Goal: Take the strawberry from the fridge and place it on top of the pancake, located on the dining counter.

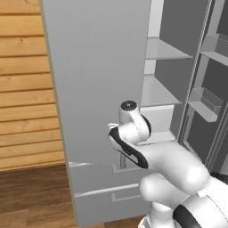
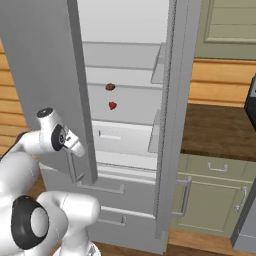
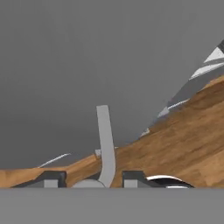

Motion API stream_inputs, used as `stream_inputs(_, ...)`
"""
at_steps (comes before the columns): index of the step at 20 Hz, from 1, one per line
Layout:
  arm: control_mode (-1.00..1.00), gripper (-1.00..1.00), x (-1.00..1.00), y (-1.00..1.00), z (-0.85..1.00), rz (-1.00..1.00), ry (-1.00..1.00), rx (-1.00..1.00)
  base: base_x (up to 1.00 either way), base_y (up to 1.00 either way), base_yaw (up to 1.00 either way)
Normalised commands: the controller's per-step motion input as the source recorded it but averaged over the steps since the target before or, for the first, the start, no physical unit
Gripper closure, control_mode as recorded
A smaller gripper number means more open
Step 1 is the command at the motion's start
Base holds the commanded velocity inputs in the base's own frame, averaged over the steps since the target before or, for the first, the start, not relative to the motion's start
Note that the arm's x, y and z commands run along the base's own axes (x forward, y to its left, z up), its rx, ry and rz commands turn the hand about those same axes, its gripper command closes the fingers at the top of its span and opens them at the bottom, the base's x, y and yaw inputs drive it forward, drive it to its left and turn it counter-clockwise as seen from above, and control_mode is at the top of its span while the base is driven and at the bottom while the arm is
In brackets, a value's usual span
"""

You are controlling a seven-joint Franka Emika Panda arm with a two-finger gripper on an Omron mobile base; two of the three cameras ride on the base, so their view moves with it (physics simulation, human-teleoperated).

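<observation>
The fridge [image 2: 125, 55] stands in front of me with its white shelved inside showing. The tiny red strawberry [image 2: 112, 105] lies on a middle shelf, just below a small round brown item [image 2: 110, 87]. My gripper [image 3: 92, 178] is at the left door [image 1: 98, 80], open around its slim bar handle [image 3: 105, 140], which rises between the two fingertips. In the right base view the hand [image 2: 56, 135] sits against the door's outer face, left of the opening. The pancake and the dining counter are out of view.
The right fridge door [image 1: 209, 89] stands open with door shelves. Two drawers [image 2: 107, 187] sit below the fridge compartment. A dark wooden countertop [image 2: 215, 130] over sage-green cabinets [image 2: 210, 200] adjoins the fridge on the right. Wooden floor [image 1: 31, 196] and plank wall [image 1: 22, 89] lie left.
</observation>
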Motion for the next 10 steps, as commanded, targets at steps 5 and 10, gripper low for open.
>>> stream_inputs(5,-1.00,1.00,-0.63,0.60,0.00,-0.27,0.00,-0.04,0.00,0.00,0.00)
stream_inputs(10,-1.00,-1.00,-0.31,0.21,0.00,-0.19,0.00,0.00,0.00,0.00,0.00)
